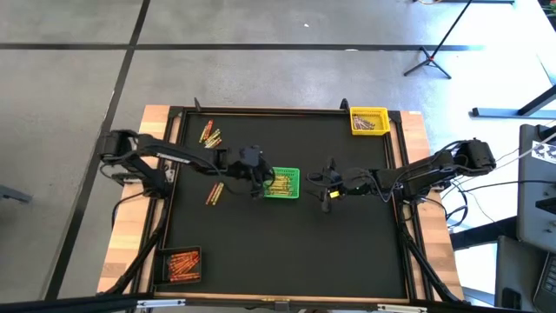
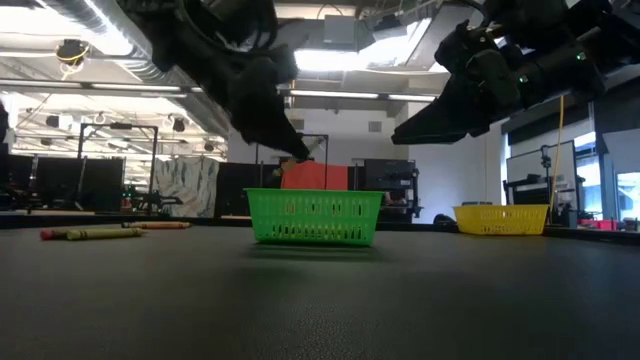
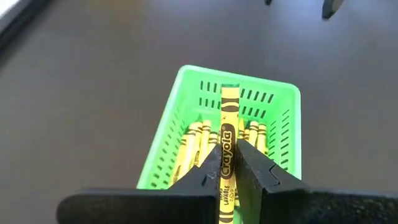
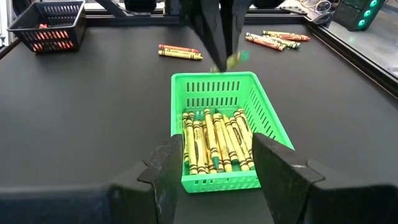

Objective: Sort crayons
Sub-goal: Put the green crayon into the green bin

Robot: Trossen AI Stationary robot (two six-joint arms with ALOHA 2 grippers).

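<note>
Clamped in the left gripper, a yellow crayon hides part of the green basket; right gripper released.

The left arm reaches in from the left side toward the table's middle. The left gripper has its two fingers closed on a yellow crayon, which points forward past the fingertips. The right arm reaches in from the right side. The right gripper hangs above the table with its fingers spread wide apart.
</note>
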